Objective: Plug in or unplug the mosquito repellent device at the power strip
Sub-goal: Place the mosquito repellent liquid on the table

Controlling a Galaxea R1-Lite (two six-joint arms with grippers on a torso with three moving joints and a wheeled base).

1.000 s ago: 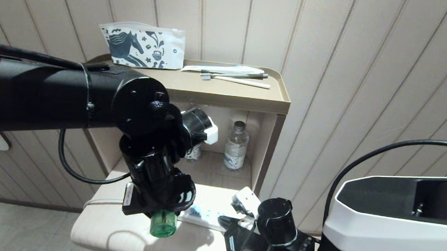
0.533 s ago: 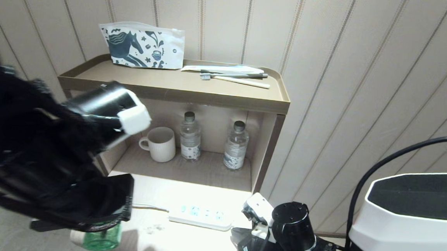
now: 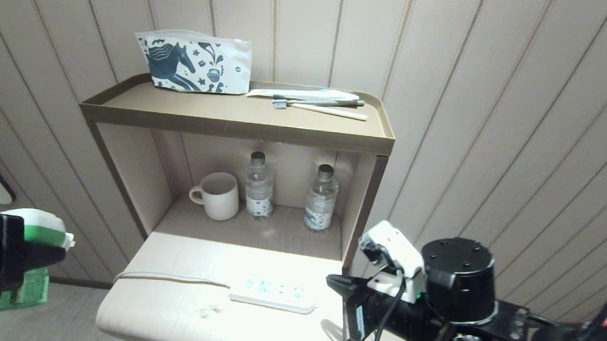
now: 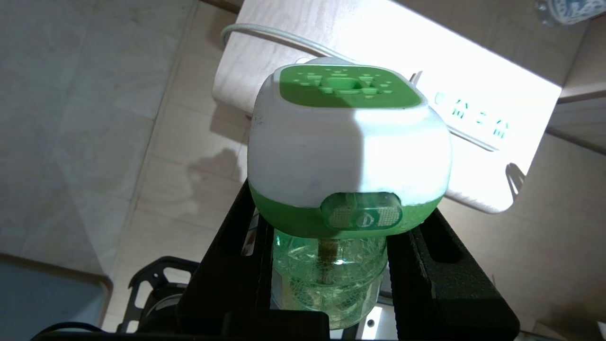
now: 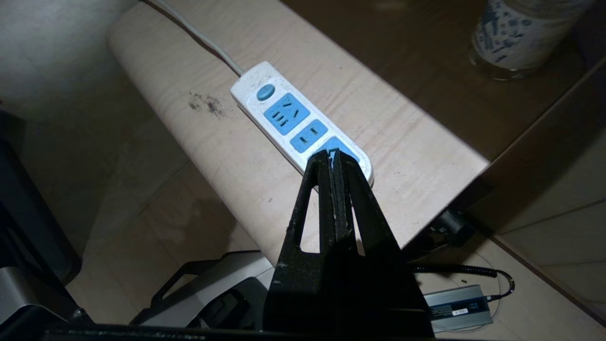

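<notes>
mosquito repellent device [image 4: 348, 156] in left gripper [image 4: 331, 265], plug hidden

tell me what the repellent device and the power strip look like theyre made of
Mosquito repellent device: apparently moulded plastic, matte white shell with green cap and clear green liquid bottle, see-through below. Power strip: seemingly smooth white plastic, slightly glossy, with blue socket faces and a white cord.

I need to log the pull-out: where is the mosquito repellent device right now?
The mosquito repellent device is held in the left gripper, at the head view's far left, off the lower shelf and apart from the power strip.
</notes>
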